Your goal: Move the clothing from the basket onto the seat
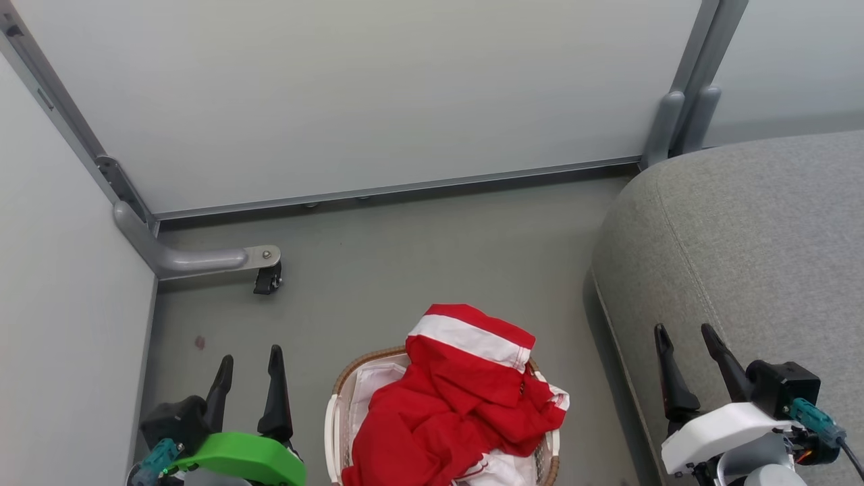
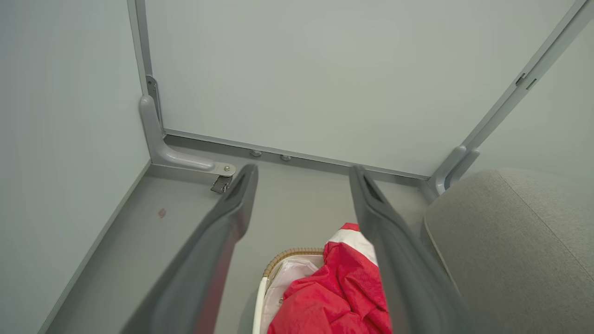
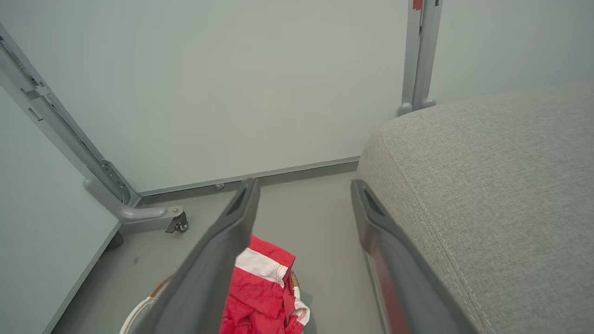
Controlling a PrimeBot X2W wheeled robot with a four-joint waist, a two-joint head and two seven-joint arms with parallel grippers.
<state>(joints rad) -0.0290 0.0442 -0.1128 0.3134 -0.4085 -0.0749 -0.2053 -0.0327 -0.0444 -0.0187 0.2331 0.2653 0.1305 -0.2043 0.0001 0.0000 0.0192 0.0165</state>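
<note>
Red clothing (image 1: pixel 452 398) with white bands is heaped in the basket (image 1: pixel 335 418), spilling over its far rim; it also shows in the left wrist view (image 2: pixel 334 292) and the right wrist view (image 3: pixel 260 292). The basket, with a brown woven rim and white liner, stands on the floor at the bottom centre. The grey seat (image 1: pixel 742 256) fills the right side, close to the basket. My left gripper (image 1: pixel 250 361) hangs open left of the basket, holding nothing. My right gripper (image 1: pixel 685 334) stands open over the seat's front edge, also holding nothing.
Pale partition panels (image 1: pixel 378 94) close off the back and left. A grey metal foot with a castor (image 1: pixel 266 277) juts onto the floor at the left corner. Grey floor (image 1: pixel 432 256) lies between the basket and the back panel.
</note>
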